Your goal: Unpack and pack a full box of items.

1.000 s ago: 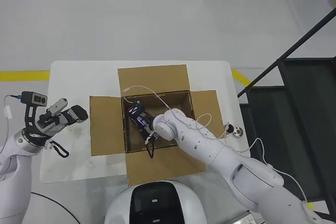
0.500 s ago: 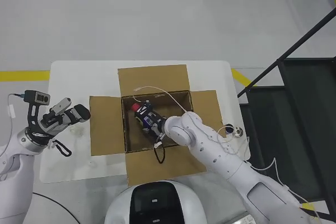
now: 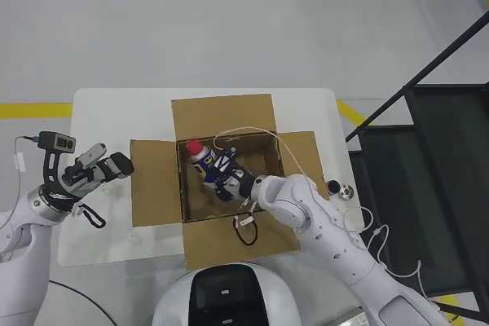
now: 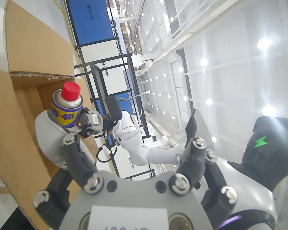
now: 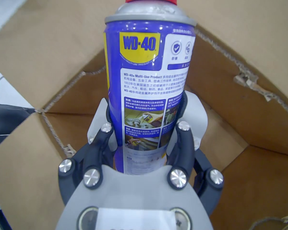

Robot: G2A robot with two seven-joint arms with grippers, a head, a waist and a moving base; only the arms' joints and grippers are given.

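Top view: an open cardboard box (image 3: 224,114) sits in the middle of the white bench (image 3: 106,114) with 4 flaps spread flat. The right gripper (image 3: 220,174) is at the box's open mouth, its 2 fingers (image 5: 97,122) closed around the lower body of a blue and yellow spray can (image 3: 204,160). The can's red cap (image 3: 194,147) points toward the far left corner of the box. The left gripper (image 3: 106,167) hangs over the bench left of the box, fingers (image 4: 49,130) spread wide and holding nothing. The can looks like rigid metal, smooth and likely slippery, with some weight if full. A firm hold around the cylinder's middle seems safest, not the plastic cap, which could pull off.
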